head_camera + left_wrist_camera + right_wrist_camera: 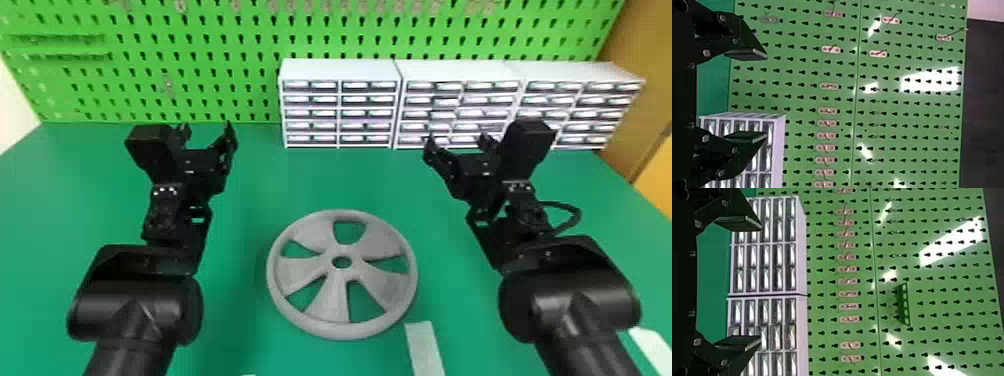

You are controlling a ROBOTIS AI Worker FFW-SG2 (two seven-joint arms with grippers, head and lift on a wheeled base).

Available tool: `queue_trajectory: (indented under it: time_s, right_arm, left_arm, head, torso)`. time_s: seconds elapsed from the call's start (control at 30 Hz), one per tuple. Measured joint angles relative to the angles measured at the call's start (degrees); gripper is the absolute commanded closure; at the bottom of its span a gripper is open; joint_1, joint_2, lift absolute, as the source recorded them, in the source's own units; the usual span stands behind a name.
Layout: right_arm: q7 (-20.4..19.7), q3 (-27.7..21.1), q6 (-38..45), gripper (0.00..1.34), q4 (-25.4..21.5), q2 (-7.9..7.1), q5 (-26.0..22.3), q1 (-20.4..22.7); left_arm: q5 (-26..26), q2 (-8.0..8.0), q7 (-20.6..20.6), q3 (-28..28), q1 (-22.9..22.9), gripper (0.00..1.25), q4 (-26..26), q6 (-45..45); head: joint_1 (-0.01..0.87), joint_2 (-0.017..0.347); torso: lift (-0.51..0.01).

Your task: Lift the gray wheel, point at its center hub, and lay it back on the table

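Here, gray wheel (343,273), seemingly matte.

From my end I make out a smooth, matt wheel (327,300) that looks like plastic, a smooth, dull tabletop (250,190), a glossy pegboard (930,80) throwing back glare, metal-looking hooks (830,85), shiny drawer fronts (369,113) and satin-smooth arm casings (150,300).

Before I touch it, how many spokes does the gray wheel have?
5, fanning out from the center hub of the gray wheel: far-left spoke, far-right spoke, near-right spoke, near spoke and left spoke. None looks hidden.
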Motion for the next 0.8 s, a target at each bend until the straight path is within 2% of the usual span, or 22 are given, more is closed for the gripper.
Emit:
queue_trajectory:
  time_s: [0.8]
  right_arm:
    - [0.0,0.7,0.3,0.28,0.3,-0.27,0.3,-0.2]
  left_arm:
    - [0.5,0.02,0.0,0.1,0.0,0.53,0.0,0.1]
  head:
    - [0.692,0.048]
  torso:
    - [-0.096]
